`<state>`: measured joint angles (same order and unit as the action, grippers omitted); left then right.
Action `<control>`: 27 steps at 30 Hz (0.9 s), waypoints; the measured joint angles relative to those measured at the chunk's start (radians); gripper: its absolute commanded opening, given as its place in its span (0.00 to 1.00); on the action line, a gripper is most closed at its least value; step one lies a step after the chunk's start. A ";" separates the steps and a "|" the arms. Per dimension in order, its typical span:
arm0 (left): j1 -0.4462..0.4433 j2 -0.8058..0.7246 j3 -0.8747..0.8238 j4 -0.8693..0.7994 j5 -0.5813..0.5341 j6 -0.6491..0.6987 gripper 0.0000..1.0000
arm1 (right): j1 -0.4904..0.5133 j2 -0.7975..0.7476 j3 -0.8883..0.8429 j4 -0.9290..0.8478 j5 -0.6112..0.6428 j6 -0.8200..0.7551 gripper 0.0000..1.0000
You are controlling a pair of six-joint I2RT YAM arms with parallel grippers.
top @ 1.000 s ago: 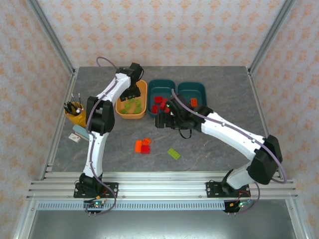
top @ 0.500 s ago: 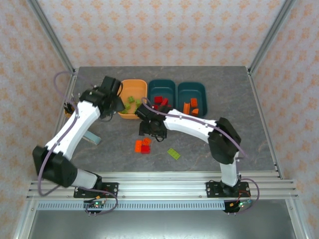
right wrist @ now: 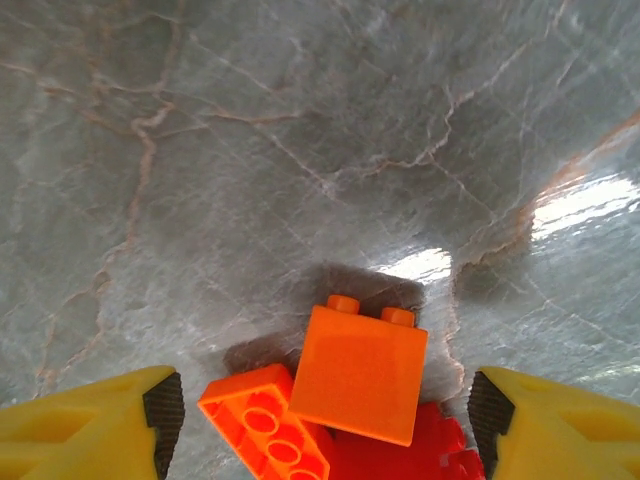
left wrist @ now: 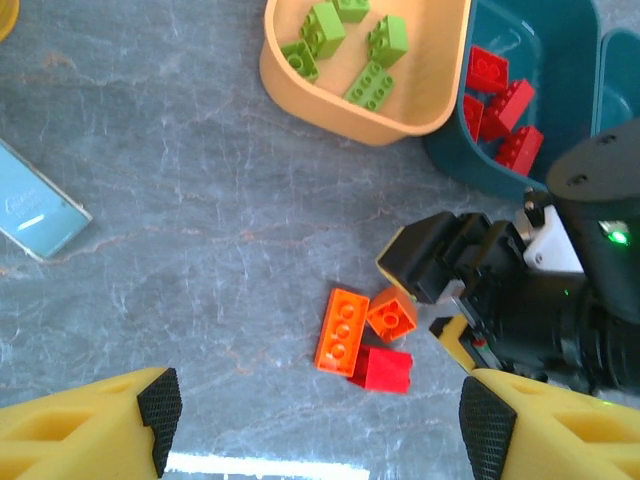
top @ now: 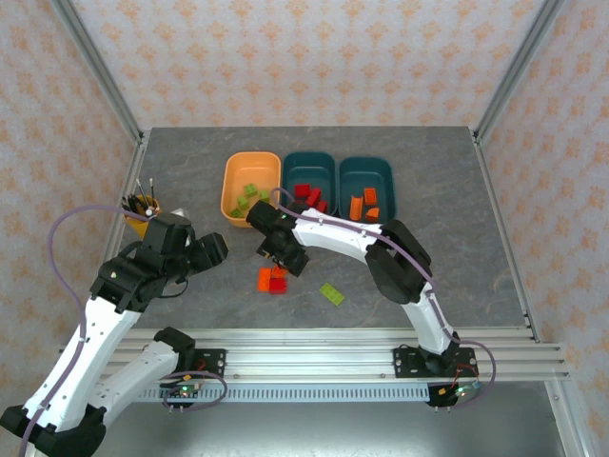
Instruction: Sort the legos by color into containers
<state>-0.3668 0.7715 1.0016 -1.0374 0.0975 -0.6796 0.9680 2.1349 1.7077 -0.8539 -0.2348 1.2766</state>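
Three loose legos lie clustered mid-table: a long orange brick (top: pixel 265 278) (left wrist: pixel 342 330), a small orange brick (top: pixel 280 270) (right wrist: pixel 360 375) and a red brick (top: pixel 278 287) (left wrist: pixel 388 369). My right gripper (top: pixel 285 255) (right wrist: pixel 325 415) hangs open just over them, its pads either side of the small orange brick without touching it. A lime green brick (top: pixel 332 293) lies alone to the right. My left gripper (top: pixel 205 252) (left wrist: pixel 320 420) is open and holds nothing, left of the cluster. The light orange tray (top: pixel 228 190) holds green bricks, the middle teal tray (top: pixel 308 162) red ones, the right teal tray (top: pixel 366 167) orange ones.
A yellow cup of tools (top: pixel 143 211) stands at the left edge, just behind my left arm. A pale blue card (left wrist: pixel 40 215) lies flat on the table left of the cluster. Aluminium rails run along the near edge and up both sides.
My left arm has swung back from the orange tray to the near left, its jaws wider. My right gripper has moved from the teal trays down to the loose cluster, jaws slightly narrower.
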 measured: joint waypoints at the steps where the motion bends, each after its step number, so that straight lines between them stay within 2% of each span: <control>1: 0.000 -0.002 0.000 -0.006 0.003 0.000 0.76 | 0.000 0.002 -0.007 0.006 -0.008 0.017 0.70; 8: 0.000 -0.004 0.000 -0.018 0.031 0.000 0.76 | 0.000 0.011 -0.037 0.021 -0.037 0.097 0.56; 15: 0.000 0.003 0.000 -0.017 0.042 0.000 0.75 | 0.000 0.022 -0.051 0.034 -0.058 0.130 0.54; 21: 0.000 0.003 0.000 -0.017 0.053 0.000 0.75 | 0.000 0.022 -0.054 0.042 -0.068 0.149 0.28; 27: 0.000 0.003 0.000 -0.011 0.067 0.000 0.75 | 0.000 0.022 -0.043 0.025 -0.035 0.133 0.26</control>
<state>-0.3668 0.7750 1.0012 -1.0481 0.1642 -0.6796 0.9684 2.1567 1.6646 -0.8288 -0.2699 1.4094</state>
